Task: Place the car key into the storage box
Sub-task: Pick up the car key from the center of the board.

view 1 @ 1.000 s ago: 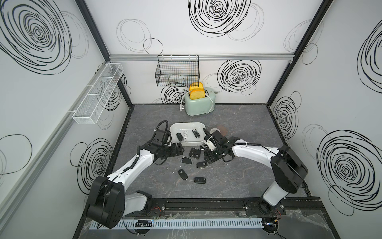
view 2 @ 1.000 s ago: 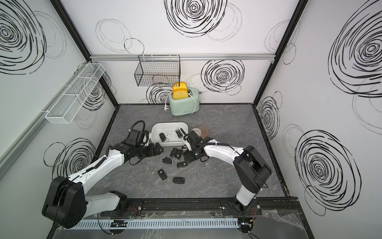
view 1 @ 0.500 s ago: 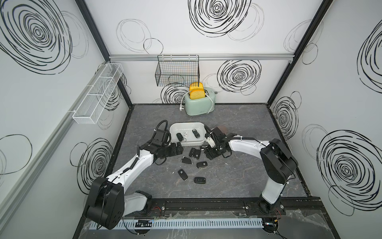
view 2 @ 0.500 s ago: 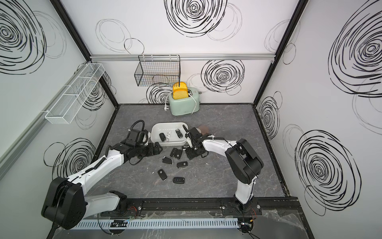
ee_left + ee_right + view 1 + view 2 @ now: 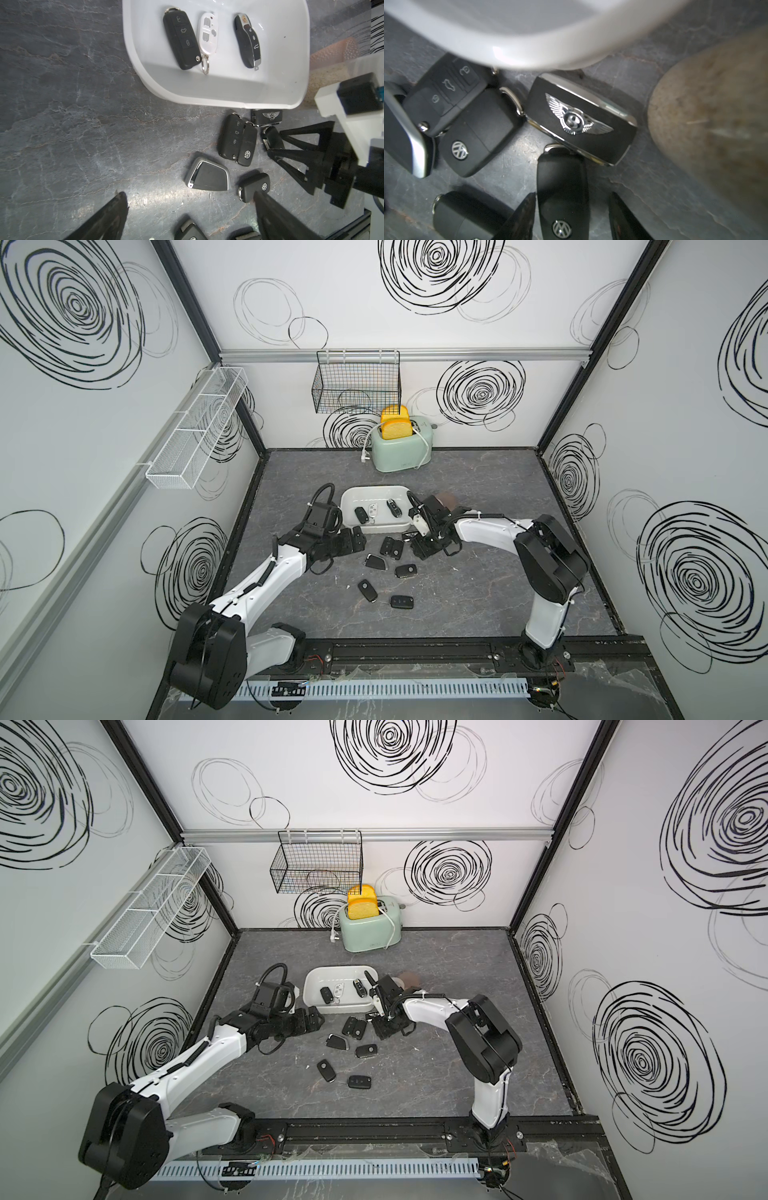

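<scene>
Right claw straddles the car key, fingers part-spread, one side clear. The car key lies on the bench at 5 o'clock of the storage box. Left claw is spread wide.

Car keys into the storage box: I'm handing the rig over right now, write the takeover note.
Left tool: open, empty, low over the table near the storage box.
Right tool: open, straddling a black VW key on the table, jaws not yet shut on it.
Done: three in the box: black flip key, white fob, silver-trimmed key.
To do: grip the VW key, drop it in; seven more keys visible on the table.
</scene>
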Tool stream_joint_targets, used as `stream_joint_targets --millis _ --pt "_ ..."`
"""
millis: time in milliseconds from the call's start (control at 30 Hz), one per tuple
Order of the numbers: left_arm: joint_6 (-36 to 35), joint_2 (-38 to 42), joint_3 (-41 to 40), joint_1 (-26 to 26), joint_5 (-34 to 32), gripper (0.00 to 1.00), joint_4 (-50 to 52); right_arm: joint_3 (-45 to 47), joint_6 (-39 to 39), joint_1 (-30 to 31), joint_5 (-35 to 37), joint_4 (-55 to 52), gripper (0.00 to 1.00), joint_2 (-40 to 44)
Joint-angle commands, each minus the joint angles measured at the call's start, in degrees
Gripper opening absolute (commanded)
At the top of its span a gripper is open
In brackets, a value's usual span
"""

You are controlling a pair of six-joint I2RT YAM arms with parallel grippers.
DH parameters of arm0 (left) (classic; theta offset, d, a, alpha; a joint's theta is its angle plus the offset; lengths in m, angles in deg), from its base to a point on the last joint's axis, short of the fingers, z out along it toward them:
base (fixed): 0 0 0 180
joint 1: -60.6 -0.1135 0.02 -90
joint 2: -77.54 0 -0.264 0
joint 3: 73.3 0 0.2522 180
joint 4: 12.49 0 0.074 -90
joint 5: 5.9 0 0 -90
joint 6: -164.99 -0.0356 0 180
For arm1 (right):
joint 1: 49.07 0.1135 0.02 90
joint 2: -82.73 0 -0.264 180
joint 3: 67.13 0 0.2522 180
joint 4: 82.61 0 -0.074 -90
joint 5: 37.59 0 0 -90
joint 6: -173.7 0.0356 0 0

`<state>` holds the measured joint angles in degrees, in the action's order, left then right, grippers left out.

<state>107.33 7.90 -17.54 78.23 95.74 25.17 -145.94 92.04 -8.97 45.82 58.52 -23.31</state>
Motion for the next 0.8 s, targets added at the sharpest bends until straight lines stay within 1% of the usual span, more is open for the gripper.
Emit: stream_joint_targets --millis 0,300,367,400,500,567,767 --pt "1.02 1.51 -0.87 0.22 -0.96 0.98 -0.82 -0.90 -0.12 0.21 0.33 -0.38 0.56 -1.32" --pt "1.11 2.22 -1.30 0.22 -1.06 0.98 -0.54 -0.64 0.78 1.03 1.04 -0.82 0.45 -2.20" --pt "1.13 2.47 -1.55 0.14 -1.07 0.98 -0.53 -0.34 1.11 1.04 1.27 -1.00 0.44 -2.14" --pt "1.06 2.62 -1.69 0.19 -1.02 0.98 -0.52 -0.18 1.24 1.04 1.32 -0.95 0.42 -1.92" --pt "1.07 2.93 -2.14 0.19 -0.93 0.98 -0.61 0.17 1.60 1.12 1.31 -1.15 0.33 -1.28" --pt "1.09 2.98 -2.35 0.06 -0.54 0.98 -0.77 0.21 2.06 1.18 0.81 -1.35 0.32 -0.31" --pt "1.13 2.47 -2.62 -0.90 1.64 0.98 -1.95 0.53 4.32 0.52 -2.30 -2.23 0.32 4.03"
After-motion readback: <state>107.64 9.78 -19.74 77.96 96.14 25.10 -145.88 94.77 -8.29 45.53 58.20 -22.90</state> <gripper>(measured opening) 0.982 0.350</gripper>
